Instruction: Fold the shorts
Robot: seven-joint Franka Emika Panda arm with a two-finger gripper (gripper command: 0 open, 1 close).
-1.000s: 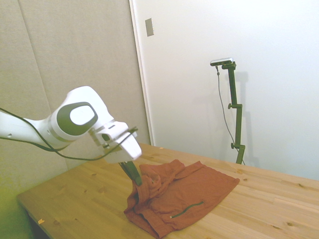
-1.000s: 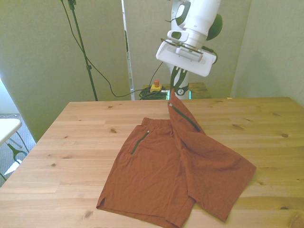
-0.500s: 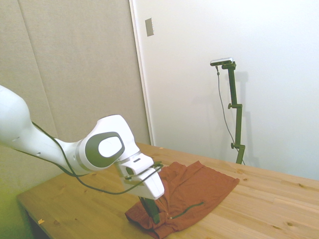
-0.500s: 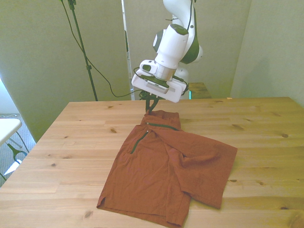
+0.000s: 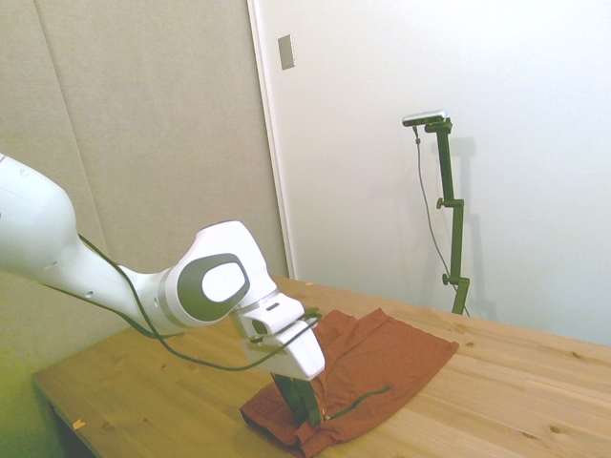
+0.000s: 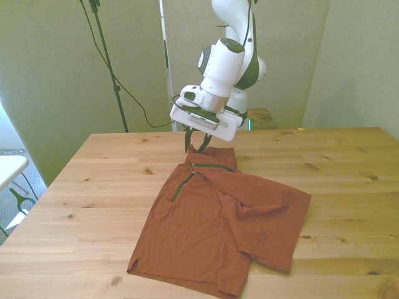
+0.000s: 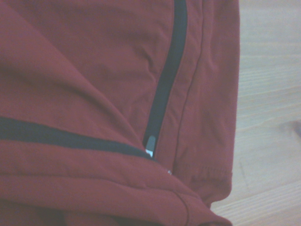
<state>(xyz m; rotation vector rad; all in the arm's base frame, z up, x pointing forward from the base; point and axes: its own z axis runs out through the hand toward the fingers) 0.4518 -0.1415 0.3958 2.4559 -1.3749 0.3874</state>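
The shorts (image 6: 218,224) lie half-folded on the table (image 6: 93,187), waistband far. The gripper (image 6: 196,148) hovers there, fingers apart, holding nothing. Soft and limp, they are probably best pinched at an edge.

One camera stands off to the side of the pale wooden worktop (image 5: 535,382), at mid distance, looking across it toward a white wall, with the white robot arm (image 5: 143,286) entering from the picture's left. A second camera sits across the worktop, raised, looking down its length. Both share the rust-orange fabric shorts (image 6: 218,218). The wrist camera hangs close above the shorts' dark zipper slit (image 7: 164,80) and a strip of bare wood.
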